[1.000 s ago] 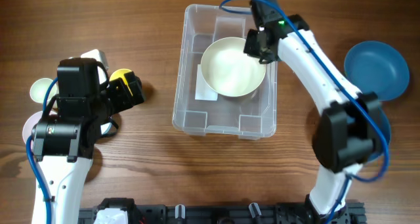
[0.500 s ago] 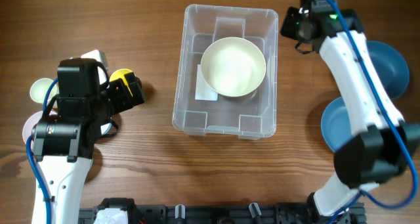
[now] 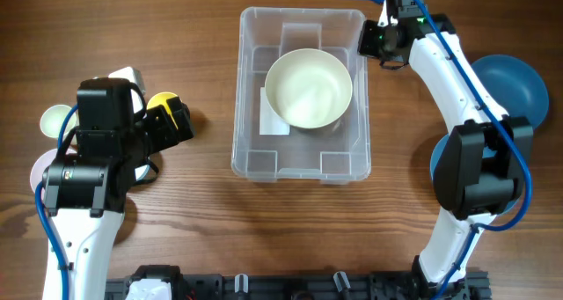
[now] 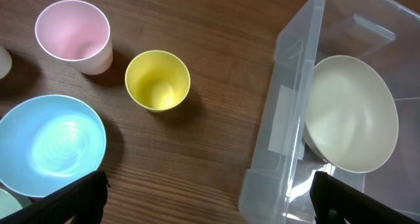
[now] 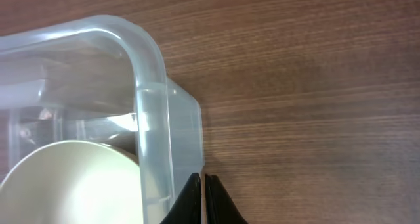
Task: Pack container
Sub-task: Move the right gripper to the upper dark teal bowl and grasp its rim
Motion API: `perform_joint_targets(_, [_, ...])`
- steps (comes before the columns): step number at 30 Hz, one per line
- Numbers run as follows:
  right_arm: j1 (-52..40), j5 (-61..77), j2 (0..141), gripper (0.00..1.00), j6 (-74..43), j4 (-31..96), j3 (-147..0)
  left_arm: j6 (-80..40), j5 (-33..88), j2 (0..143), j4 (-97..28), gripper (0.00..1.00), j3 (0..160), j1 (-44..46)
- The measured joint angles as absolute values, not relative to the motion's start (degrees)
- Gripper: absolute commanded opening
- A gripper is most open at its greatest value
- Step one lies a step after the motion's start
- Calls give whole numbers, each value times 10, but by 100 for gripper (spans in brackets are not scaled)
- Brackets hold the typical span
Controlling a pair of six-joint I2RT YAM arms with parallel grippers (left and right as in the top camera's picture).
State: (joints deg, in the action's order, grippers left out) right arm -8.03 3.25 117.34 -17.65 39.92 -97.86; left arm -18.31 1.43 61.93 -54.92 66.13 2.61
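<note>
The container (image 3: 299, 164) sits mid-top of the overhead pic on the surface (image 3: 158, 36), long side up-down, cream bowl (image 3: 308, 87) inside. R tool (image 5: 203, 188), pressed together & empty, is just beside its upper-right corner. L tool (image 4: 209, 198) is spread wide at far left, nearer the yellow cup (image 4: 157, 79).

overhead: straight down, far | left wrist: oblique, mid-range | right wrist: close, perhaps steep | all 3 share container (image 3: 299, 156)
</note>
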Motion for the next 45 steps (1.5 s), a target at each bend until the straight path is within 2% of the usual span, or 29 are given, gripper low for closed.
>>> perform_joint_targets(10, [-80,75,1173,4,-151,387,-979,-183,14,619,-549,100,661,26])
perform_joint_targets(14, [-73,46,1173,13,-188,420,-979,-183,14,619,-549,100,661,26])
perform_joint_targets(15, [-67,33,1171,18,-203,437,-978,-183,14,619,-549,100,661,26])
perform_joint_targets(16, [-58,19,1166,41,-216,453,-978,-183,14,619,-550,100,661,26])
perform_joint_targets(17, [-45,7,1156,50,-227,467,-978,-183,14,619,-549,100,661,26])
perform_joint_targets(19, [-10,-14,1120,52,-243,498,-977,-183,14,619,-549,100,661,26])
perform_joint_targets(20, [11,-23,1095,57,-247,517,-977,-183,14,619,-549,100,661,26])
perform_joint_targets(26, [187,-41,957,59,-282,592,-978,-183,14,619,-549,100,661,26])
perform_joint_targets(31, [326,-20,970,61,-290,626,-970,-183,14,619,-549,100,661,26])
perform_joint_targets(38, [397,-13,997,61,-289,543,-840,-183,14,619,-550,100,661,26])
perform_joint_targets(45, [414,-8,1024,58,-289,430,-753,-183,14,619,-550,100,661,26])
